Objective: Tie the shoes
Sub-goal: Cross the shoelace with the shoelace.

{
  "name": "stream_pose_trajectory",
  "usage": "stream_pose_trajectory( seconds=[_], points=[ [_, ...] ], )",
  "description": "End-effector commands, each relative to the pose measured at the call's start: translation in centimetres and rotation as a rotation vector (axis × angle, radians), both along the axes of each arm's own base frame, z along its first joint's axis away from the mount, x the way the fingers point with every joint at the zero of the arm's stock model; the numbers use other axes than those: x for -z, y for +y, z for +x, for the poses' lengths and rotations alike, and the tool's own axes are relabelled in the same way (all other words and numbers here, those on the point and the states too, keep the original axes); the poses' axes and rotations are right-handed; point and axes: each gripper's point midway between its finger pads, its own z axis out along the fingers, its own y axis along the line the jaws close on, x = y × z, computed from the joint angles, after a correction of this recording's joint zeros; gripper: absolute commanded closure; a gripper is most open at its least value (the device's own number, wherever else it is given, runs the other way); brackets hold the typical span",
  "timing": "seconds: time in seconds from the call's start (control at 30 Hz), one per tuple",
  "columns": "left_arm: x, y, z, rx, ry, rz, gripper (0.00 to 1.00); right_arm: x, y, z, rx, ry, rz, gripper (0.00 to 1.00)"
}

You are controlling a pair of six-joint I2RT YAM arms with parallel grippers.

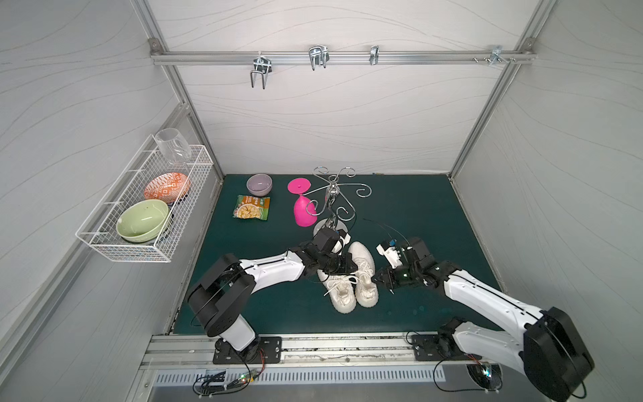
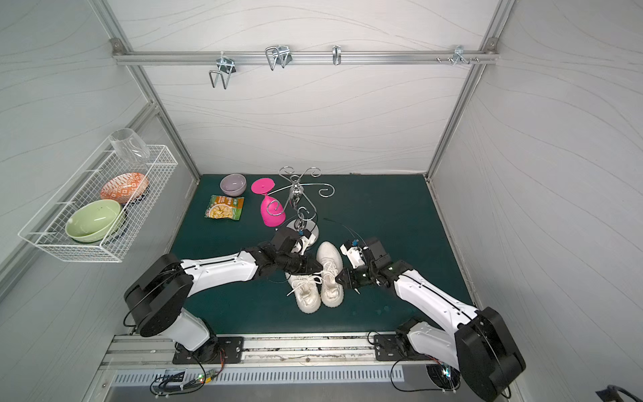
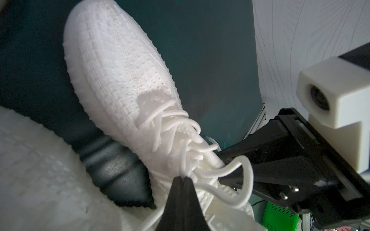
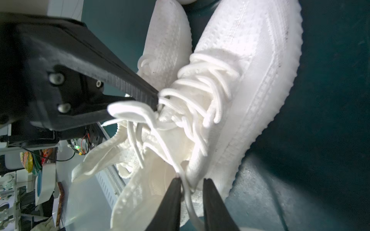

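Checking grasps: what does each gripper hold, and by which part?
Left gripper pinches a lace strand near the shoe's top eyelets. Right gripper is open, another lace strand lying between its fingers.

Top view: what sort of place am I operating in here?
Probably a robot test cell in a lab: white panels on an aluminium frame, a green mat, and staged props such as a wire basket of bowls.
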Motion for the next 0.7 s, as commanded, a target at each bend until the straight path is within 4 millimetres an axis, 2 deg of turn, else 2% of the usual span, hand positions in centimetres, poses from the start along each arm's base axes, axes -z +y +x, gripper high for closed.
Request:
stream_pose_trajectory(
  seconds=[0.0,0.17,0.23,0.3,0.4,0.67],
  points=[
    [-0.5,-0.5,0.9,0.002,-0.049,-0.023,1.0,0.1,0.5,-1.3,-0.035,0.065,0.046,0.71],
    [-0.8,-0.4,0.9,-0.002,-0.055,-0.024,1.0,-0.3,-0.3,-1.8,-0.026,0.062,0.016,0.7],
    [-0.8,-0.4,0.9,-0.004,-0.056,-0.023,1.0,-0.7,-0.6,-1.8,-0.018,0.059,0.008,0.83],
    [-0.9,-0.5,1.0,-0.001,-0.061,-0.027,1.0,-0.9,-0.9,-1.6,-0.011,0.06,-0.001,0.91],
    [-1.0,-0.5,1.0,0.006,-0.074,-0.028,1.0,-1.1,-1.1,-1.3,-0.018,0.049,-0.03,1.0],
    [-1.8,-0.5,1.2,0.015,-0.115,-0.033,1.0,-2.8,-1.0,0.8,-0.01,-0.036,-0.076,1.0]
  ],
)
